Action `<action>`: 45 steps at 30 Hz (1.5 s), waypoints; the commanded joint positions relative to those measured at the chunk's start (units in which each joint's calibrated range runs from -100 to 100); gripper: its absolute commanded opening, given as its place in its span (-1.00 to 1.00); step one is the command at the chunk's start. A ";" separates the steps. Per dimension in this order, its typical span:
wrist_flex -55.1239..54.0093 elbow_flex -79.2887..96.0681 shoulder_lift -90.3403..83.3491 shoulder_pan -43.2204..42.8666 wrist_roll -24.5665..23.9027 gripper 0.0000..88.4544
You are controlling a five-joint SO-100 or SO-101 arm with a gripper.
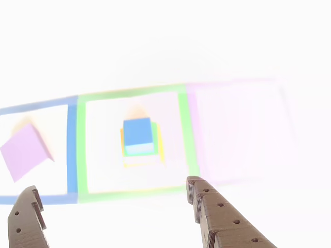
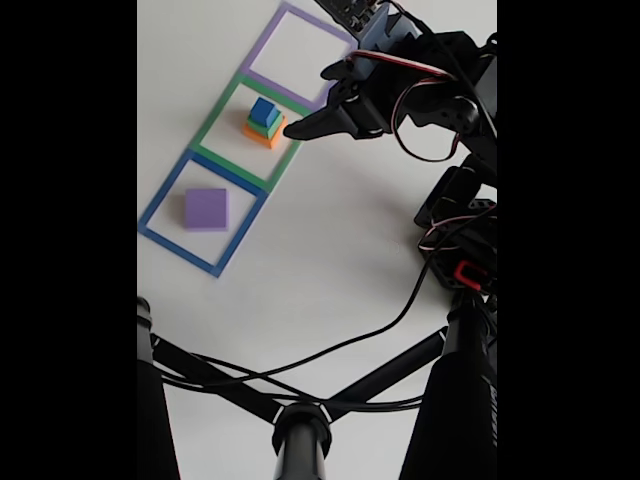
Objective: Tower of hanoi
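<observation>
Four cubes on the table (image 2: 330, 250), in taped squares. Purple cube (image 2: 206, 209) alone in the blue square (image 2: 160, 203). Blue cube (image 2: 264, 111) on top of a green cube (image 2: 262, 126), on top of an orange cube (image 2: 264, 137), all stacked in the green square (image 2: 217, 118). Purple square (image 2: 266, 44) with no cube in it. Gripper (image 1: 111, 196) wide open, holding nothing, up in the air just beside the stack, with the blue cube between the two fingers' lines in the other view. Probably about to grab the blue cube, the top one. Next: go down straight over the stack, fit one finger (image 1: 199, 194) on each side of the blue cube only, squeeze softly, lift straight up. Careful not to bump the green cube under it.
</observation>
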 commanded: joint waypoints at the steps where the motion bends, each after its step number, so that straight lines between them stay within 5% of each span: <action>1: -9.72 8.15 -3.77 1.41 0.00 -0.22; 23: -76.77 45.97 12.05 1.61 0.00 -0.20; 45: -113.29 39.42 50.57 -0.50 0.00 -0.34</action>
